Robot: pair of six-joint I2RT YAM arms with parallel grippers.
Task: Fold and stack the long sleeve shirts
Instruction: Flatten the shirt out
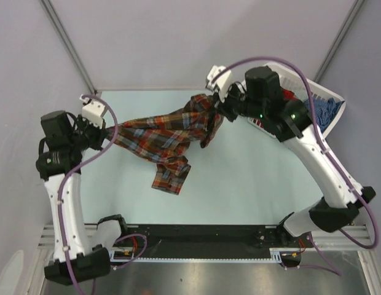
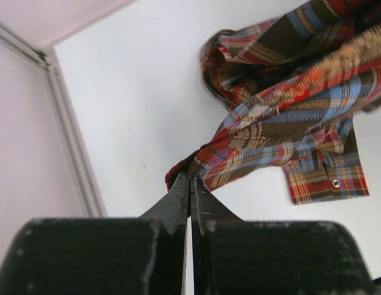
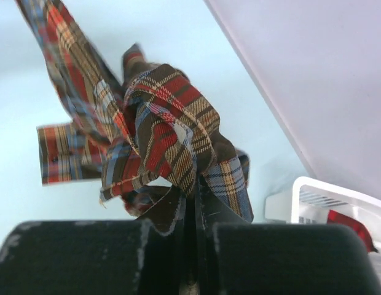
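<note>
- The left tool (image 2: 189, 179), at the left of the overhead view, is pinched tight on one end of the brown plaid shirt (image 1: 155, 136), with only a thin fold of cloth between its jaws.
- The right tool (image 3: 193, 184), in the upper middle of the overhead view, is clamped the same way on a bunched wad at the shirt's other end.
- Between them the shirt hangs as a crumpled, twisted band across the upper half of the desk (image 1: 258, 178). A buttoned cuff (image 1: 169, 179) droops toward the centre; whether it rests on the desk I cannot tell.
- No fold shows in the shirt, and no stack is in sight.
- In the upper right corner, the white laundry basket (image 1: 330, 92) holds a blue checked shirt (image 1: 326, 114). The right wrist view also shows a scrap of red cloth (image 3: 347, 222) in it.
- By my judgement the task is near its start. This first shirt has yet to be spread flat and folded, and the others have yet to leave the basket.
</note>
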